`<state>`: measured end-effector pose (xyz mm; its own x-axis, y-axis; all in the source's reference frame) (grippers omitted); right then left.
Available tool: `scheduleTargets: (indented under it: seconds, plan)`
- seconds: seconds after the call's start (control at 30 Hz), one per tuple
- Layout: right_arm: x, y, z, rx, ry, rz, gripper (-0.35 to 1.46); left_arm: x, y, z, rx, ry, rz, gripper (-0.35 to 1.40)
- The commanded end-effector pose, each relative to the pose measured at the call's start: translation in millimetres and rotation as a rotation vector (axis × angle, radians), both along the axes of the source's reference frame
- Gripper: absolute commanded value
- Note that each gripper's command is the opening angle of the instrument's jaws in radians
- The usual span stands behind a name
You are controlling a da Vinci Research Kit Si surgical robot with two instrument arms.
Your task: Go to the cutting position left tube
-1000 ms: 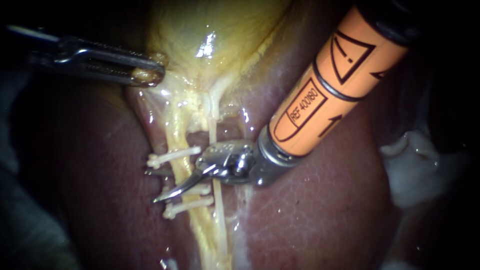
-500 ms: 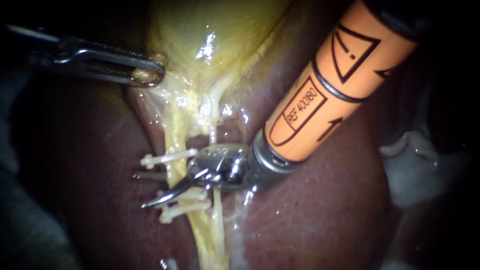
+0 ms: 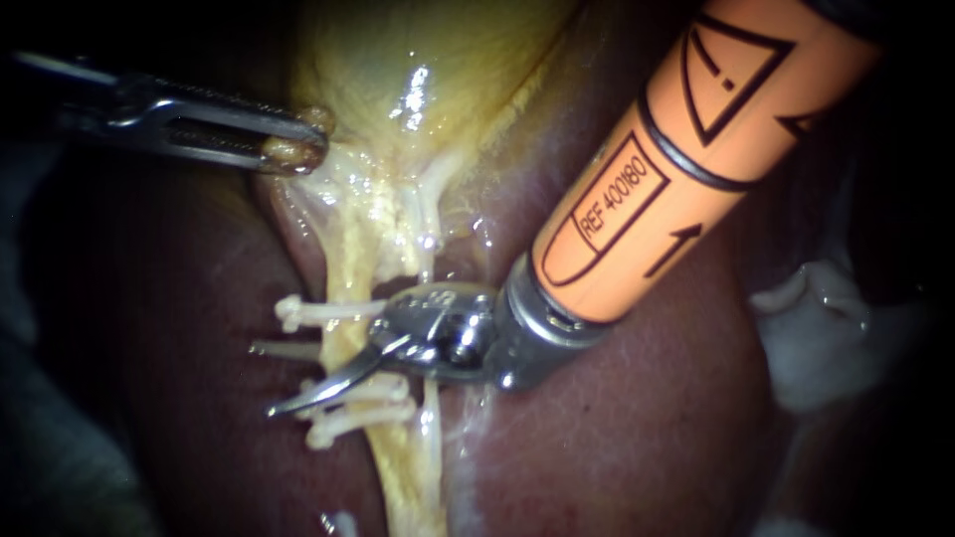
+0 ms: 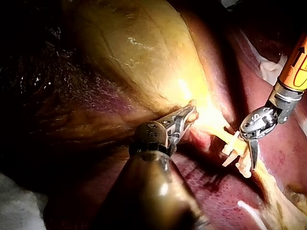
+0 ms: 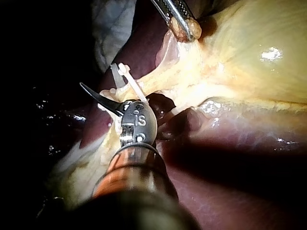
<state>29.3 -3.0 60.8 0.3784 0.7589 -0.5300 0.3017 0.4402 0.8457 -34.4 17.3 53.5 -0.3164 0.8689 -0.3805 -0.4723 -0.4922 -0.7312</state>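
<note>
The yellow left tube (image 3: 345, 267) runs down from the gallbladder (image 3: 418, 60) and carries white clips, one above (image 3: 320, 311) and a pair below (image 3: 360, 410). My right instrument (image 3: 261, 380), on an orange shaft, has its two curved blades open. They straddle the left tube between the upper clip and the lower pair, one blade in front and one behind. The thin pale right tube (image 3: 430, 418) passes under its wrist. My left instrument (image 3: 295, 149) is shut on tissue at the gallbladder's neck. From the right wrist, the open blades (image 5: 96, 75) reach past the clips (image 5: 132, 81).
Dark red liver (image 3: 617, 418) lies on both sides of the tubes. A white lump of material (image 3: 826, 338) sits at the far right. In the left wrist view my left instrument (image 4: 184, 117) holds the gallbladder (image 4: 144, 52) beside the right instrument's blades (image 4: 253, 153).
My right instrument's open blades have slid further left across the left tube, and the tube and clips have shifted slightly left with them. The left instrument keeps its hold.
</note>
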Motion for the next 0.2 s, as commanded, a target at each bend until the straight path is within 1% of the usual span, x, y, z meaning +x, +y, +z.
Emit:
scheduleTargets:
  seconds: [0.03, 0.2]
  plan:
    - [0.0, 0.0, 0.0, 0.0, 0.0, -0.001, 1.29, 0.0, 0.0, 0.0, 0.0, 0.0, 0.0, -0.35]
    - [0.0, 0.0, 0.1, -0.001, -0.001, 0.002, 1.29, 0.0, 0.0, 0.0, 0.0, 0.0, 0.0, -0.35]
